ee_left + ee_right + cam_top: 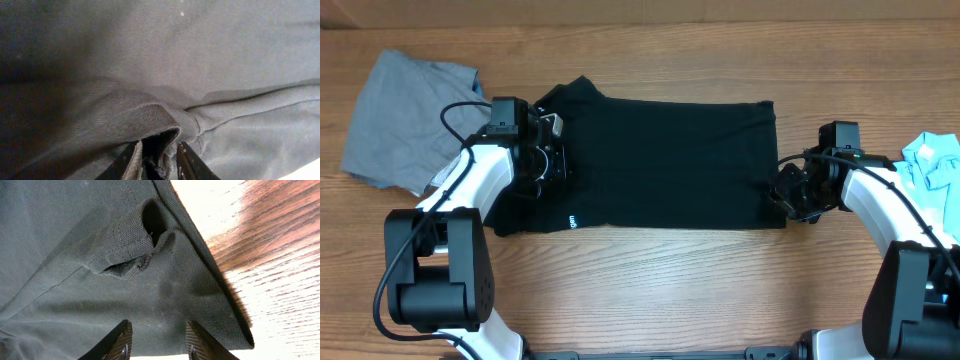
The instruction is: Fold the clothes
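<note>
Overhead: black shirt (660,165) spread flat on the desk (670,290), right hand (785,192) at its hem, left hand (552,160) at the opposite end, likely stationed for a fold; left wrist: barely parted fingers (132,161) straddle a cloth ridge, grip undeterminable; right wrist: fingers part-open, empty, above the hem corner.

- The overhead view was bright and evenly lit from above, with only short, soft shadows on the wooden table (650,270) beside the arms.
- The black shirt (665,165) read as almost flat black there, its folds barely showing.
- The left wrist view was dim and darkest at the left. The weave was sharp mid-frame, while the left gripper (159,146) was out of focus.
- In the right wrist view, glare bleached the tabletop white and the wood grain was sharp.
</note>
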Controlling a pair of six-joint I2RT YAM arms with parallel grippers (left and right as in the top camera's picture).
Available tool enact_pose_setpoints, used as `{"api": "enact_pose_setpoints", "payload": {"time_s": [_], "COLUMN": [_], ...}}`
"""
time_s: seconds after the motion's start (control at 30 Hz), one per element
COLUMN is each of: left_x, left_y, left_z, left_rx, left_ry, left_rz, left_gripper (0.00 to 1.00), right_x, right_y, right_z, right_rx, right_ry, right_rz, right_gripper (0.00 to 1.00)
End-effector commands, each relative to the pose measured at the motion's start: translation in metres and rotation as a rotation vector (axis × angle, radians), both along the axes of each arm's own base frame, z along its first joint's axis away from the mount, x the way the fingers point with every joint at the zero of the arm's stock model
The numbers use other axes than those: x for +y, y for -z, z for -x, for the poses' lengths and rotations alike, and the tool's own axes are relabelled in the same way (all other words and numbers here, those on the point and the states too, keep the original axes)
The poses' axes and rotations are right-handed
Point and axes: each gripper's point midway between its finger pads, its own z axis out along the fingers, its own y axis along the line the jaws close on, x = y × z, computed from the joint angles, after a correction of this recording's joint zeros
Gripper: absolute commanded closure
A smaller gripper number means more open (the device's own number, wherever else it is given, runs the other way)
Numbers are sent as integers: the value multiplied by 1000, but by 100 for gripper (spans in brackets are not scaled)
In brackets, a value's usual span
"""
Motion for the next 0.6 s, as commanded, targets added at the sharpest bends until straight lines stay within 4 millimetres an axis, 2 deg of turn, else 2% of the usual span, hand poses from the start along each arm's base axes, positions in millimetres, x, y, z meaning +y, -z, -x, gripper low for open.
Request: {"api": "enact_pose_setpoints", "payload": {"time_s": [0.0,0.07,0.17,0.3,0.47,0.57], "left_x": [5,2,-7,-23,-22,-17], "left_y": [9,8,2,-17,-29,-29], "left_z": [-1,-3,-9,-24,-44,-49], "left_rx": [-6,-14,-46,-113,-169,-192], "left_ry": [28,32,48,45,-18,-30], "left_rz": [-49,-36,20,156,204,174], "left_gripper": [89,96,96,96,96,96], "right_x": [-4,-4,-4,-4,-4,-4], "right_y": [-10,-10,-10,-10,-10,-10], "right_z": [-7,-7,-7,-7,-7,-7], "right_rx": [-40,-40,-40,-40,-41,-41], "right_ry": [-1,0,0,-1,-1,0], "right_rz": [18,18,18,18,18,19], "right_gripper": [61,61,61,61,61,61]}}
